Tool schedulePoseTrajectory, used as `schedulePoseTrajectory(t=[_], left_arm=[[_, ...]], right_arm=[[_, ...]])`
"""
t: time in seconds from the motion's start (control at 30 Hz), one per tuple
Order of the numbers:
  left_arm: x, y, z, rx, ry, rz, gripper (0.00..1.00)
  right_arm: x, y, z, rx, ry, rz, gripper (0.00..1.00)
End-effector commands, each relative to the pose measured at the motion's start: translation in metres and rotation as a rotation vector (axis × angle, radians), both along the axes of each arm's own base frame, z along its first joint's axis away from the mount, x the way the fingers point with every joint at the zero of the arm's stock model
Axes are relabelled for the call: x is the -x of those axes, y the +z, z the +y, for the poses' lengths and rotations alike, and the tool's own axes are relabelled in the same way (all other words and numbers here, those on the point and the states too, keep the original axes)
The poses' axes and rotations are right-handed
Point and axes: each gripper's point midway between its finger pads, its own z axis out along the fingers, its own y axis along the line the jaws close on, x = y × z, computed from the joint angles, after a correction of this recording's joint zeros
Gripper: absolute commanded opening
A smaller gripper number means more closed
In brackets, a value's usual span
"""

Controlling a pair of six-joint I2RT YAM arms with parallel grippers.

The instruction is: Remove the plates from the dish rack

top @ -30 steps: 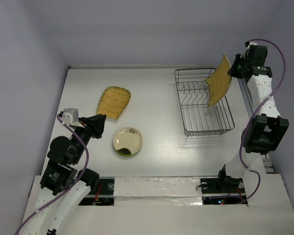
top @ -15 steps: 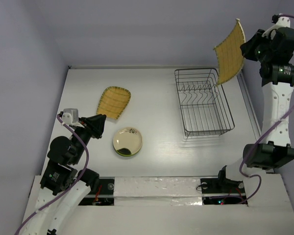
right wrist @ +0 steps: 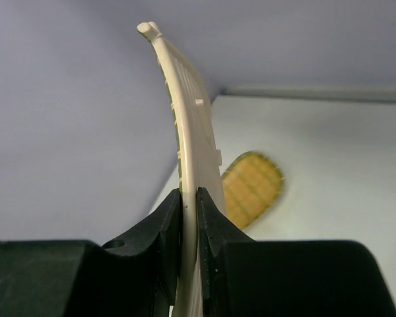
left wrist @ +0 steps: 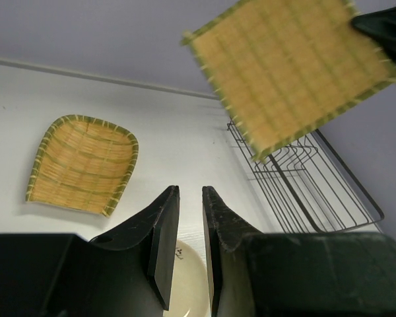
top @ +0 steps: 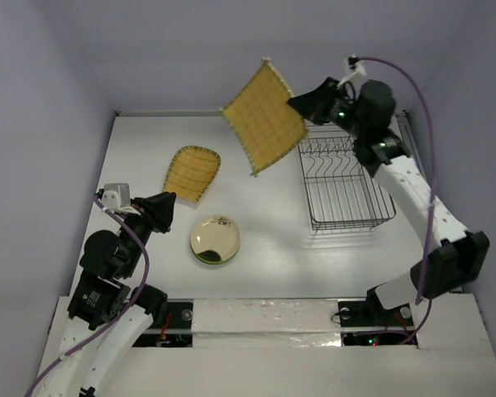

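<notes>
Square woven plate [top: 264, 116] hangs in the air above the far middle of the table [top: 264, 215], left of the dish rack [top: 347, 182] and clear of it. It is tilted like a diamond in the top view: 1 corner points far, the opposite corner points near, and its woven face turns up toward the camera. My right gripper [top: 302, 106] is clamped on its right edge; from the right wrist I see the plate edge-on, pinched between both fingers and curving away from them.

1 oval woven plate [top: 192, 172] lies flat on the table's left side, long axis running roughly near to far, broad end far. 1 cream plate [top: 215, 240] lies just near of it. My left gripper [top: 167, 203] sits near-left above the table, fingers narrow with a slim gap, holding nothing.
</notes>
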Motion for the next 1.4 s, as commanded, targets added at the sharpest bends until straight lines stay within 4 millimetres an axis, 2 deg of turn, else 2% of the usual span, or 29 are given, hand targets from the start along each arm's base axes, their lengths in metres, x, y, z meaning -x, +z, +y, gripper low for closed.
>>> schedulePoseTrajectory(t=[0.0,0.07,0.1,0.13,0.17,0.2,0.23,0.27,0.3,0.33,0.37,0.4,0.47,0.5,0.57,0.63,0.7,0.73,0.77,0.93,1.1,1.2,1.3,1.37], left_arm=[[-0.001,0.010,0.006,0.019,0.033,-0.042,0.18],[-0.001,0.010,0.007,0.020,0.039,-0.042,0.18],[-0.003,0.010,0.010,0.019,0.054,-0.041,0.18],[-0.003,0.010,0.011,0.019,0.057,-0.040,0.18],[-0.003,0.010,0.011,0.020,0.060,-0.039,0.18],[-0.004,0.009,0.011,0.018,0.060,-0.034,0.18],[-0.004,0.008,0.011,0.017,0.063,-0.032,0.18],[-0.004,0.008,0.012,0.017,0.065,-0.032,0.18],[-0.004,0.007,0.011,0.017,0.065,-0.030,0.18],[-0.005,0.006,0.011,0.015,0.065,-0.027,0.19],[-0.005,0.006,0.011,0.015,0.065,-0.026,0.19],[-0.005,0.006,0.011,0.014,0.065,-0.025,0.19],[-0.005,0.006,0.010,0.012,0.062,-0.022,0.19],[-0.006,0.006,0.010,0.013,0.062,-0.023,0.19],[-0.005,0.006,0.010,0.013,0.059,-0.025,0.19],[-0.006,0.006,0.009,0.013,0.057,-0.024,0.19],[-0.006,0.005,0.009,0.011,0.056,-0.021,0.19],[-0.006,0.005,0.009,0.011,0.056,-0.019,0.19],[-0.006,0.004,0.008,0.008,0.053,-0.017,0.19],[-0.008,0.001,0.005,0.001,0.042,-0.005,0.20],[-0.008,0.002,0.004,0.001,0.036,-0.007,0.20],[-0.008,0.001,0.004,0.001,0.034,-0.007,0.20],[-0.008,0.001,0.004,0.001,0.034,-0.008,0.20],[-0.008,0.001,0.004,0.002,0.034,-0.008,0.20]], right_arm=[[0.002,0.041,0.067,-0.259,0.136,-0.104,0.00],[0.001,0.039,0.099,-0.321,0.194,-0.068,0.00],[0.009,0.041,0.123,-0.349,0.245,-0.073,0.00],[-0.007,0.013,0.145,-0.346,0.260,-0.015,0.00],[-0.010,0.006,0.158,-0.378,0.283,0.027,0.00],[-0.011,0.015,0.169,-0.416,0.310,0.009,0.00],[-0.010,0.009,0.183,-0.437,0.339,0.030,0.00],[-0.023,-0.012,0.193,-0.466,0.341,0.089,0.00],[-0.022,-0.007,0.201,-0.495,0.358,0.081,0.00],[-0.024,-0.012,0.210,-0.510,0.363,0.102,0.00],[-0.034,-0.030,0.218,-0.514,0.358,0.142,0.00],[-0.035,-0.035,0.224,-0.515,0.358,0.163,0.00],[-0.043,-0.044,0.231,-0.527,0.333,0.198,0.00],[-0.052,-0.059,0.233,-0.523,0.299,0.227,0.00],[-0.060,-0.073,0.236,-0.524,0.275,0.266,0.00],[-0.067,-0.100,0.244,-0.521,0.279,0.314,0.00],[-0.071,-0.108,0.250,-0.544,0.294,0.344,0.00],[-0.075,-0.123,0.255,-0.539,0.292,0.369,0.00],[-0.078,-0.121,0.257,-0.549,0.295,0.372,0.00],[-0.090,-0.152,0.260,-0.520,0.240,0.429,0.00],[-0.089,-0.183,0.256,-0.464,0.202,0.467,0.00],[-0.087,-0.208,0.257,-0.423,0.194,0.516,0.07],[-0.083,-0.228,0.256,-0.388,0.187,0.560,0.22],[-0.079,-0.240,0.256,-0.362,0.191,0.586,0.29]])
